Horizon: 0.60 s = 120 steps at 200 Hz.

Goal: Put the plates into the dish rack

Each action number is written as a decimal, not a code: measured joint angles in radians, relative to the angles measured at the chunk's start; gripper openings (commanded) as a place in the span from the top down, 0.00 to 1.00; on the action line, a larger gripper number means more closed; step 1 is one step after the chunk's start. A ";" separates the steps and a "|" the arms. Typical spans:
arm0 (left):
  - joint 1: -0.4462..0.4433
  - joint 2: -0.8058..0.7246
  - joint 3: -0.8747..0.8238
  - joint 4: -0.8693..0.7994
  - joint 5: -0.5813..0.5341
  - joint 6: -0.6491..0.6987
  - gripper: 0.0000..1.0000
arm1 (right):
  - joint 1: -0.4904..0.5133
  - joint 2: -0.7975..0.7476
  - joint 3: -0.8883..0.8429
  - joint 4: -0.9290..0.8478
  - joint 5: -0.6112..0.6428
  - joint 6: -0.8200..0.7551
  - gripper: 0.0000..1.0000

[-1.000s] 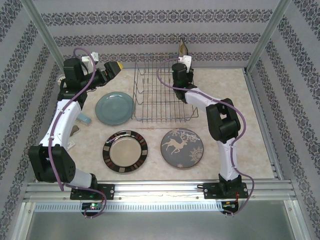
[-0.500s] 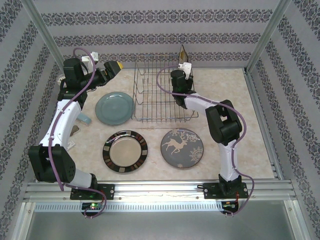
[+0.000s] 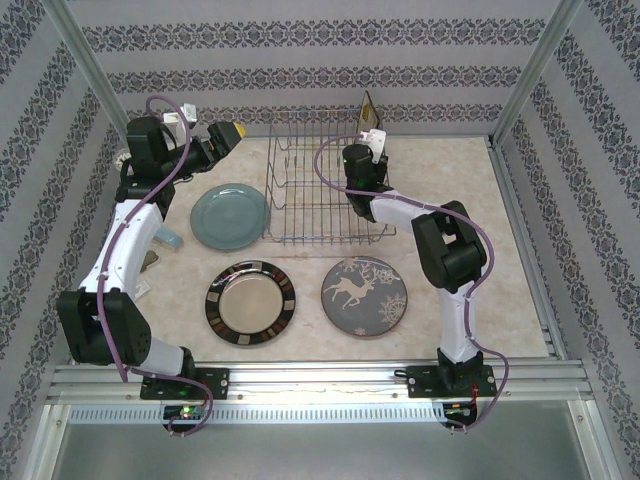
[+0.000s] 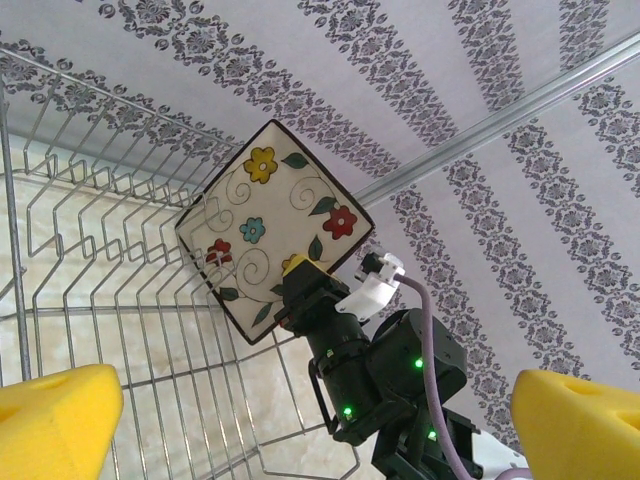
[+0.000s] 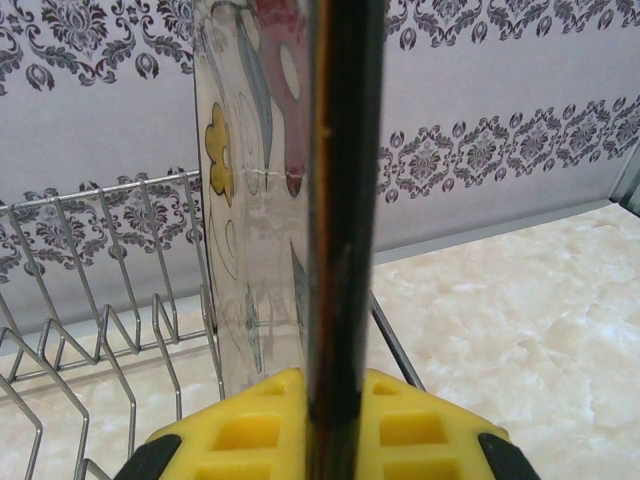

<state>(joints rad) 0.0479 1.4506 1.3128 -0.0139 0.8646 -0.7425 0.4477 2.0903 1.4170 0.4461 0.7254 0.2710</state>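
Top cam: right end effector (image 3: 367, 138) clamped shut on square floral plate (image 3: 366, 106). The plate sits lower at the dish rack (image 3: 330, 238) back-right corner vs 1 s ago, so slotting looks close. Left end effector (image 3: 224, 136) is wide open, holding nothing. Blue plate (image 3: 230, 216), brown-rimmed plate (image 3: 250, 302) and reindeer plate (image 3: 364, 295) lie flat on tabletop (image 3: 450, 200).
Left wrist cam: plate tilted diamond-wise, free slots alongside.
Right wrist cam: plate edge-on between pads (image 5: 250, 425), rack end wire just beside it, tight there.
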 measured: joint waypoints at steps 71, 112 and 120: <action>0.000 0.000 0.000 0.000 0.000 0.000 0.00 | 0.012 -0.013 -0.053 0.007 0.005 0.038 0.81; 0.000 0.000 0.000 0.000 0.001 -0.001 0.00 | 0.013 -0.019 -0.069 0.023 0.008 0.049 0.81; 0.000 0.000 -0.002 0.001 0.003 -0.002 0.00 | 0.013 -0.020 -0.071 0.023 0.008 0.049 0.80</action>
<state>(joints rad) 0.0479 1.4506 1.3113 -0.0132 0.8677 -0.7441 0.4610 2.0701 1.3460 0.4694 0.7334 0.3202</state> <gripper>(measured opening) 0.997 0.192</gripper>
